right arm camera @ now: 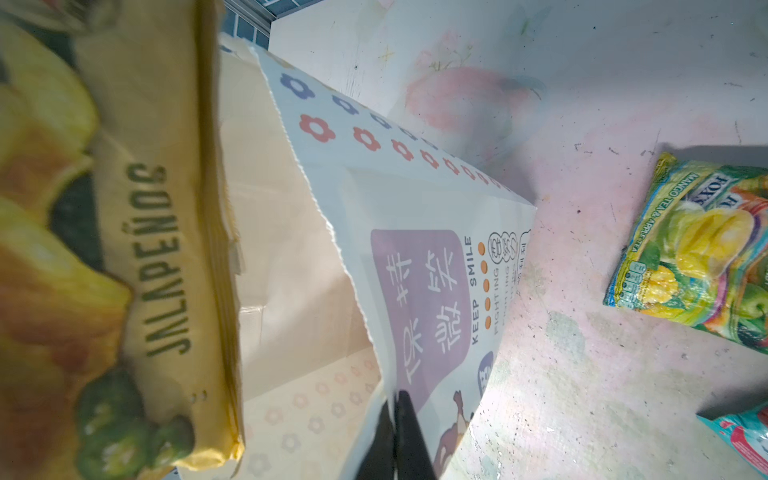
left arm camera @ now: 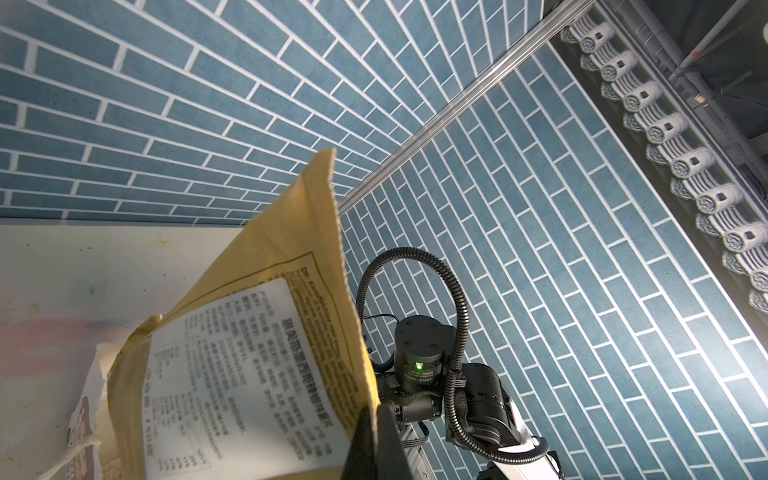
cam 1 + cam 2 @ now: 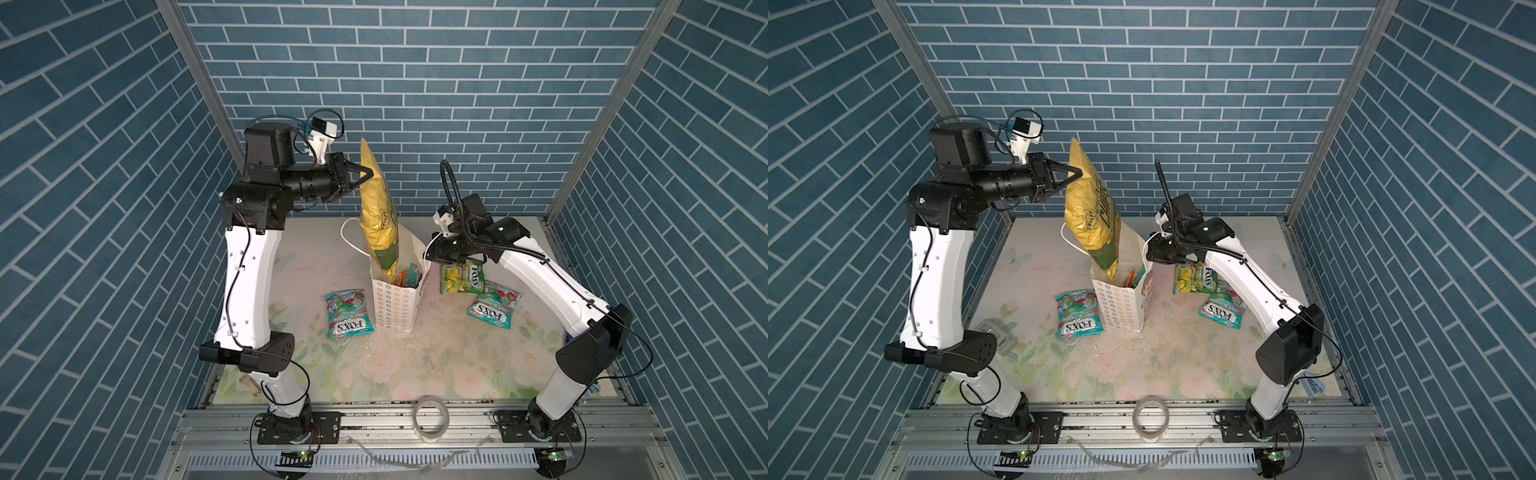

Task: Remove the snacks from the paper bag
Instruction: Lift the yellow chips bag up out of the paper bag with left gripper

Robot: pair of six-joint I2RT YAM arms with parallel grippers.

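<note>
While the left gripper (image 3: 369,172) pinches the upper edge of the yellow chips bag (image 3: 376,208), that packet stands tall with its lower end inside the paper bag (image 3: 395,309) mid-table. The right gripper (image 1: 395,419) clamps the bag's rim at its 3 o'clock side (jaws tight on the paper). A teal packet (image 3: 348,313) lies at the bag's 9 o'clock, a yellow-green packet (image 3: 461,277) at 2 o'clock and a second teal packet (image 3: 492,309) at 3 o'clock. Further packets (image 3: 409,273) show inside.
</note>
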